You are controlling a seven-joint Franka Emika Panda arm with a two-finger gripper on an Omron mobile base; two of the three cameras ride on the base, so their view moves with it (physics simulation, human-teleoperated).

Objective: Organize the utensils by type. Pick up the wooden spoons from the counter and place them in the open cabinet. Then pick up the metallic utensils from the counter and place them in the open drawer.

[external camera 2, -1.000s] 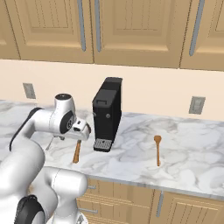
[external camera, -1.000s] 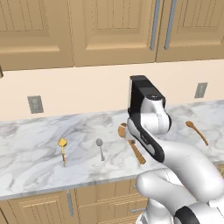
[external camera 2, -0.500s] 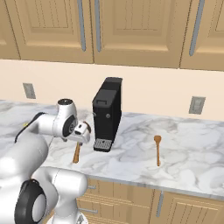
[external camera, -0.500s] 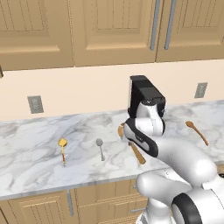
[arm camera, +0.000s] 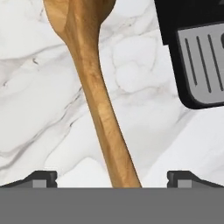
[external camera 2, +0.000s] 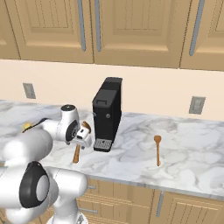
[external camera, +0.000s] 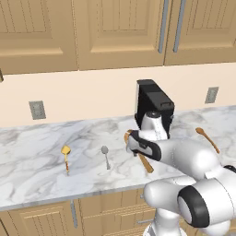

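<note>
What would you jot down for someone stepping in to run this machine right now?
Claw: open, holding nothing, poised over the handle of the near orange-brown wooden spoon, which lies flat on the white marble counter beside the black coffee machine.
A second wooden spoon lies on the counter on the far side of the machine.
Small silver metal spoon and small gold utensil with reddish stem lie further along the counter.
Done: nothing put away yet.
Left: both wooden spoons to the cabinet, then the two metal pieces to the drawer.
</note>
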